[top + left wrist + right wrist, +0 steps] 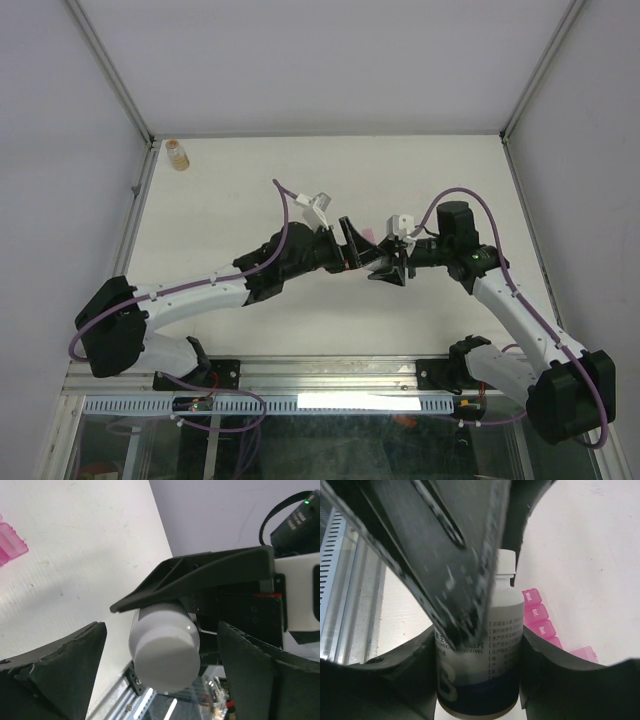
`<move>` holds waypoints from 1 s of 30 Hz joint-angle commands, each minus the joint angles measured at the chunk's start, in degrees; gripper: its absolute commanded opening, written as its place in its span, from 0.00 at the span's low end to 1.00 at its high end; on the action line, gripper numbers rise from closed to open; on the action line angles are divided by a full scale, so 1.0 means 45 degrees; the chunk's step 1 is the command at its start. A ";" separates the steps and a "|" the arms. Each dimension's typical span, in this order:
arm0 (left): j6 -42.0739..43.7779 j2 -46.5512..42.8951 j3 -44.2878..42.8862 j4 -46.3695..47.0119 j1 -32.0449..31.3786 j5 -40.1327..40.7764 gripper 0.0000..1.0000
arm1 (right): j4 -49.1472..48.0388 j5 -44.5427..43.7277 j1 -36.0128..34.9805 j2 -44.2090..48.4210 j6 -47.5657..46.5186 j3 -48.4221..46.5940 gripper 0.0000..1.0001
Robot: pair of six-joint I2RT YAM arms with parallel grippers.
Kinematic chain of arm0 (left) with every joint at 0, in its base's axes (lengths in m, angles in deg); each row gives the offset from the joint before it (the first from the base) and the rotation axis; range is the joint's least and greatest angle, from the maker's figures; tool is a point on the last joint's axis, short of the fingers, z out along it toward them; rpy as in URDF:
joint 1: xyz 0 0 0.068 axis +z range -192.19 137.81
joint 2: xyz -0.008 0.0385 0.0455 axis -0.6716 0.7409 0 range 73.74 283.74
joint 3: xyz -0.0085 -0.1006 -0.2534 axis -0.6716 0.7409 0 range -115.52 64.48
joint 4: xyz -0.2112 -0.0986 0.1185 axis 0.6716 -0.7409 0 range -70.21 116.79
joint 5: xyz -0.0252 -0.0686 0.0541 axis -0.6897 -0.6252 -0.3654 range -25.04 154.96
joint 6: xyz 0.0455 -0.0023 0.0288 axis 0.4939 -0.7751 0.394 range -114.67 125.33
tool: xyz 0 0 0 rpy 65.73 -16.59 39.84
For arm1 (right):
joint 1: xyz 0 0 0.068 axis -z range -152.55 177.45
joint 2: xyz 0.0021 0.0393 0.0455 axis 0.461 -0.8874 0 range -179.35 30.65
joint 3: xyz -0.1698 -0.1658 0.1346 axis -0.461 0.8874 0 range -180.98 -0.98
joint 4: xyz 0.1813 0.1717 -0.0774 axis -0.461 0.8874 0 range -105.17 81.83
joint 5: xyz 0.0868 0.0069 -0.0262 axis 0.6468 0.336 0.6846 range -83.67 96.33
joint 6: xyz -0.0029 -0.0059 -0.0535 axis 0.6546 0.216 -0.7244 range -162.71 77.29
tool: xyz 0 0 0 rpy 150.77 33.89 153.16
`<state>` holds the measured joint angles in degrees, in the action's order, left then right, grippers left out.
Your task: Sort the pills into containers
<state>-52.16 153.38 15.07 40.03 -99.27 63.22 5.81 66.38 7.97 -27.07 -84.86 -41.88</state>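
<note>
White plastic, the cap of the small bottle (pixel 165 655) sits between the fingers of the left gripper (pixel 162 625), which stand wide with a gap on either side and touch nothing. The right gripper (pixel 480 645) is closed on the bottle's labelled body, base toward its palm and cap pointing out at the left gripper. The pink organiser (pixel 539 621) lies on the table (pixel 75 555) just beyond the right gripper's fingertips, off to one side of the bottle. Whether its compartments are open I cannot tell. No pills show; they are probably inside the bottle.

The risks, as I judge them:
- If the left fingers close off-centre on the cap, they may push the smooth, round bottle askew or out of the right grip.
- A twist on the cap may only spin the bottle between the right fingers.
- The two grippers' fingers cross closely and could knock together.
- Once uncapped, a tilted bottle could scatter pills beside those small compartments
</note>
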 commanded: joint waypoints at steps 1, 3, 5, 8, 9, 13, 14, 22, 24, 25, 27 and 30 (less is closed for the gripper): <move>0.0475 -0.1827 0.1022 0.1643 -0.0170 0.0169 0.99 | 0.0428 0.1526 0.0327 0.0213 -0.0273 -0.0227 0.00; 0.0874 -0.2529 0.1694 0.2132 -0.0167 0.0251 0.99 | 0.0632 0.1776 0.0405 0.0181 -0.0407 -0.0258 0.00; 0.1578 -0.3243 0.2257 0.2397 -0.0153 0.0314 0.99 | 0.1059 0.2112 0.0529 0.0124 -0.0735 -0.0361 0.00; 0.2997 -0.4445 0.3107 0.2712 -0.0149 0.0188 0.99 | 0.1746 0.2715 0.0838 0.0110 -0.1231 -0.0575 0.00; 0.3529 -0.4820 0.3413 0.2849 -0.0150 0.0068 0.99 | 0.2049 0.2925 0.0964 0.0110 -0.1460 -0.0646 0.00; 0.5546 -0.6314 0.4714 0.3954 -0.0153 -0.0735 0.99 | 0.3043 0.3512 0.1412 0.0077 -0.1884 -0.0977 0.00; 0.5996 -0.6604 0.5057 0.4330 -0.0148 -0.0911 0.99 | 0.3248 0.3662 0.1515 0.0057 -0.1978 -0.1031 0.00; 0.8491 -0.7409 0.6793 0.7171 -0.0148 -0.2055 0.99 | 0.3746 0.4057 0.1899 -0.0017 -0.2189 -0.1076 0.00; 0.8996 -0.7344 0.6685 0.7049 -0.0148 -0.2363 0.99 | 0.3773 0.4147 0.1979 -0.0025 -0.2144 -0.1057 0.00; 0.9274 -0.7311 0.6634 0.7031 -0.0148 -0.2594 0.99 | 0.3772 0.4210 0.2000 -0.0026 -0.2096 -0.1038 0.00; 0.9787 -0.7224 0.6559 0.7116 -0.0148 -0.3258 0.99 | 0.3750 0.4299 0.2043 -0.0046 -0.2067 -0.0981 0.00; 1.0302 -0.7072 0.6409 0.7138 -0.0148 -0.3824 0.99 | 0.3698 0.4482 0.2044 -0.0046 -0.2295 -0.0798 0.00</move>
<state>-12.78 120.99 45.67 67.43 -99.27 51.81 22.57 82.49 16.78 -27.20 -93.45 -44.40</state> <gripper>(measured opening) 0.990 0.550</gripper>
